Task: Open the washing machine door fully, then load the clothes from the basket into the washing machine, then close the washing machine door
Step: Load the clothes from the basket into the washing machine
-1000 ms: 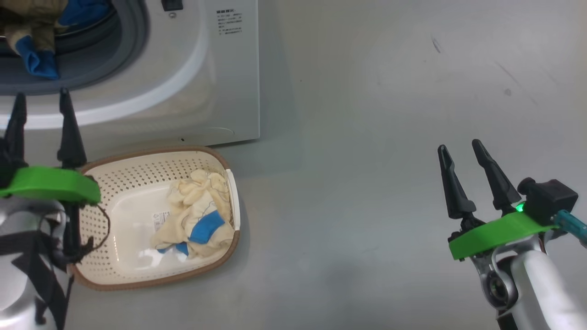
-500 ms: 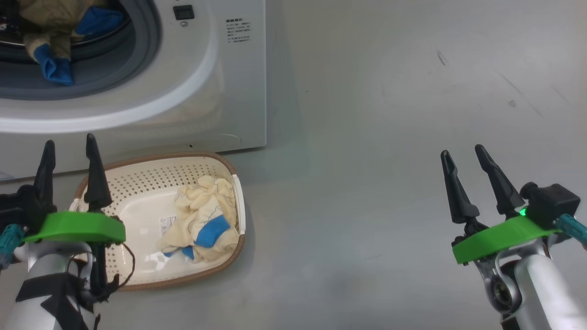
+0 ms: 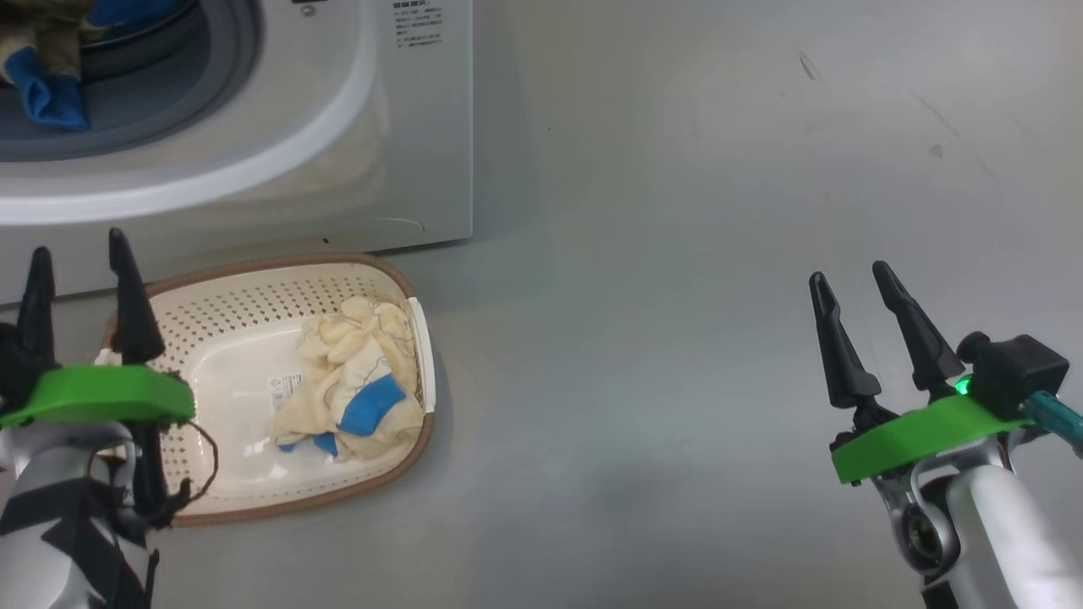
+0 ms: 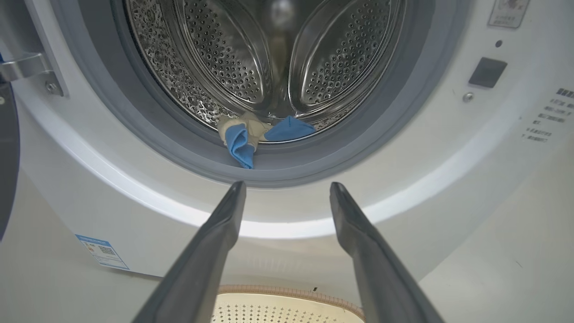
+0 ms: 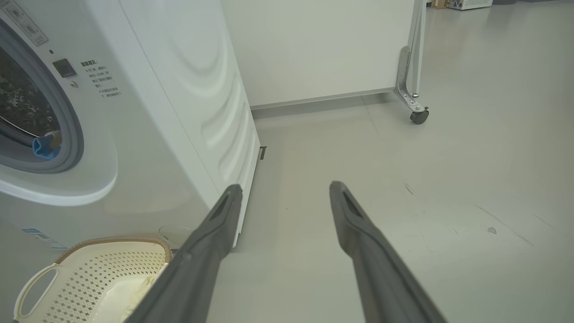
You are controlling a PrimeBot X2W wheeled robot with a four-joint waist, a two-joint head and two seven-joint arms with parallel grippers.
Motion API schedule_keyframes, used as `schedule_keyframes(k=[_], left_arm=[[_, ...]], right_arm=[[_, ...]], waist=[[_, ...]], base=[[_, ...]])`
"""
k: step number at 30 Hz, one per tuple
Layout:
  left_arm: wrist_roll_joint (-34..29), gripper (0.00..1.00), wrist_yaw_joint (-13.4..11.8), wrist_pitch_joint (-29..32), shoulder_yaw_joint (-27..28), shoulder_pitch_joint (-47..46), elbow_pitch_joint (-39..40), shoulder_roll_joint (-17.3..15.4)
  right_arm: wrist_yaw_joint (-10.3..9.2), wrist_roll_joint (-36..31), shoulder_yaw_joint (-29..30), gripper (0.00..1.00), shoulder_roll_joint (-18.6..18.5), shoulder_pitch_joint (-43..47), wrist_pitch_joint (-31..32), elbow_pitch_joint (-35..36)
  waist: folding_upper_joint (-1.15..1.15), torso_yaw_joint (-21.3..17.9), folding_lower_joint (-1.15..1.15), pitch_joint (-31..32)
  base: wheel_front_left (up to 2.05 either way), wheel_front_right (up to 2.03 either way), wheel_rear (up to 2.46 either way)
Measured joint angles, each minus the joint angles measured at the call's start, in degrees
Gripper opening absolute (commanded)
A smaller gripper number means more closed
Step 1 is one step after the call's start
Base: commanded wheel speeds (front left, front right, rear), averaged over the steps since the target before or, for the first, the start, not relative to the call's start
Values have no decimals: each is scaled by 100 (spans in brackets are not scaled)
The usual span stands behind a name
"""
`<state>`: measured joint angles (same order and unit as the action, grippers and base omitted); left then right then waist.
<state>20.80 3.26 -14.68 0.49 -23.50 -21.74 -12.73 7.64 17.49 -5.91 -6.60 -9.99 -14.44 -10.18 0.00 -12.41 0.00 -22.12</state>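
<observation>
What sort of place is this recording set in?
Likely a lab or test room rather than a home: a washing machine stands on smooth grey floor near a white wheeled partition.

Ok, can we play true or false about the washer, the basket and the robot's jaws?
1. The basket has clothes in it. True.
2. The drum is empty. False: a cream garment with blue cuffs lies at its front edge.
3. The left gripper and the right gripper have open, empty jaws. True.
4. The right gripper hangs over the basket. False: it is over bare floor, far from the basket. The left gripper is the one by the basket.
5. The door is shut. False: it is swung open, and the drum shows.
</observation>
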Motion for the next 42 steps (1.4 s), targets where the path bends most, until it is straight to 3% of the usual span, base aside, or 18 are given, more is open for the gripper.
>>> schedule_keyframes(k=[7, 22, 34, 42], left_arm=[[-13, 100, 25, 136, 74, -708, -475, -274], [-55, 100, 125, 1257, 133, -2948, -1811, -1339], [54, 100, 215, 1826, 104, -3701, -2764, -1597], [38, 100, 86, 2074, -7, -4033, -3362, -1661]], right_arm=[[0, 9, -2, 100, 59, -159, 0, 49], [0, 125, -208, 100, 214, -591, 0, 120], [0, 210, -339, 100, 322, -744, 0, 22], [0, 219, -372, 100, 349, -748, 0, 14]], waist=[[0, -144, 0, -336], [0, -546, 1, -1194], [0, -823, 0, -1308], [0, -942, 0, -1355]], base=[[0, 0, 0], [0, 0, 0], [0, 0, 0], [0, 0, 0]])
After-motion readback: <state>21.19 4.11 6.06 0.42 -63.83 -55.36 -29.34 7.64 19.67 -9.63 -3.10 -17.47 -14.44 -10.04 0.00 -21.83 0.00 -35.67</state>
